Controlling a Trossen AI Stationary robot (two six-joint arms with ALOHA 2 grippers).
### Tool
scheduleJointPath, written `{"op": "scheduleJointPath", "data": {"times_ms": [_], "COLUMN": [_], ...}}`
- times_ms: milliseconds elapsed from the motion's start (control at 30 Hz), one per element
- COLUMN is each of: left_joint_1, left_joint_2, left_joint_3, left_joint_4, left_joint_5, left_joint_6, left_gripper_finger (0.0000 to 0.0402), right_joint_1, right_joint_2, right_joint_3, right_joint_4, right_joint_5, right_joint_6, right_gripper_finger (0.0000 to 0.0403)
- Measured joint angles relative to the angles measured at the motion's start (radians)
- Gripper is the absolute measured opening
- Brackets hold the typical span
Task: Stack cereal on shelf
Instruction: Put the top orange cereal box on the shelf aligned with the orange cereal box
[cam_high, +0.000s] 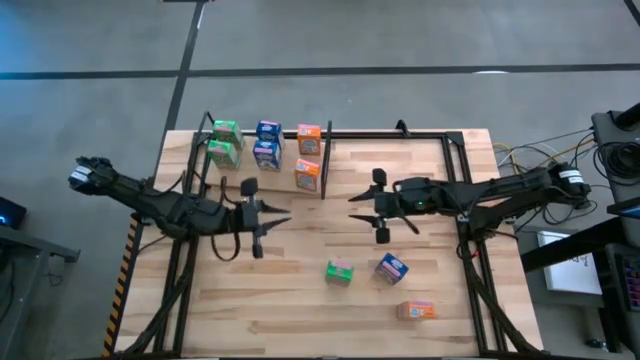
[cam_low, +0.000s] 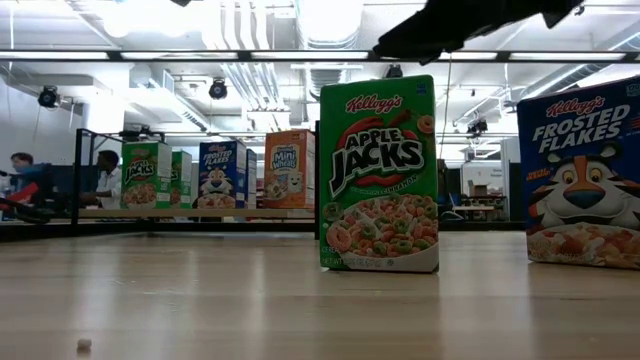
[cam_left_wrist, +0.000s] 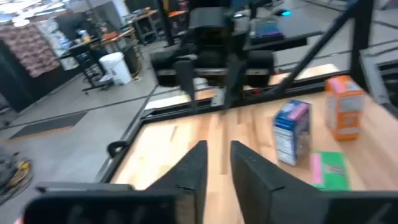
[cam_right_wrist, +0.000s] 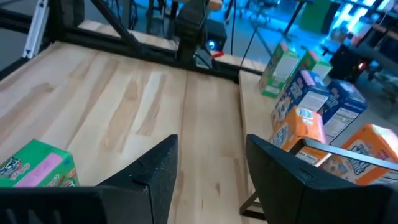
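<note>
Six cereal boxes stand in a row of pairs on the shelf (cam_high: 244, 172) at the table's far left: two green (cam_high: 224, 141), two blue (cam_high: 267, 143), two orange (cam_high: 308, 156). Three more sit loose on the near right of the table: a green one (cam_high: 340, 271), a blue one (cam_high: 392, 267) and an orange one (cam_high: 416, 310). My left gripper (cam_high: 288, 215) hovers near the shelf's front edge, narrowly open (cam_left_wrist: 217, 155). My right gripper (cam_high: 352, 208) faces it from the right, partly open (cam_right_wrist: 211, 149). Both are empty.
Black frame rails (cam_high: 466, 200) run along the table's left, right and far sides. The shelf's black upright rod (cam_high: 327, 160) stands beside the orange boxes. Bare wood lies between the two grippers and along the near left. People sit in the room beyond (cam_low: 100, 180).
</note>
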Motion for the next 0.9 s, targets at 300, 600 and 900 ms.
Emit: {"op": "scheduleJointPath", "data": {"times_ms": [300,600,900], "left_joint_1": [0.145,0.277,0.455], "left_joint_2": [0.014,0.063,0.131], "left_joint_3": [0.000,0.000,0.019], "left_joint_4": [-0.009,-0.009,-0.011], "left_joint_5": [0.052,0.055,0.376], "left_joint_6": [-0.016,0.041,0.116], "left_gripper_finger": [0.0167,0.0237,0.0245], "right_joint_1": [0.000,-0.001,-0.001], "right_joint_2": [-0.103,-0.171,-0.218], "right_joint_3": [-0.132,-0.190,-0.222], "right_joint_4": [0.124,0.130,0.130], "right_joint_5": [-0.001,-0.001,-0.001], "right_joint_6": [-0.018,-0.021,-0.034], "right_gripper_finger": [0.0178,0.0178,0.0178]}}
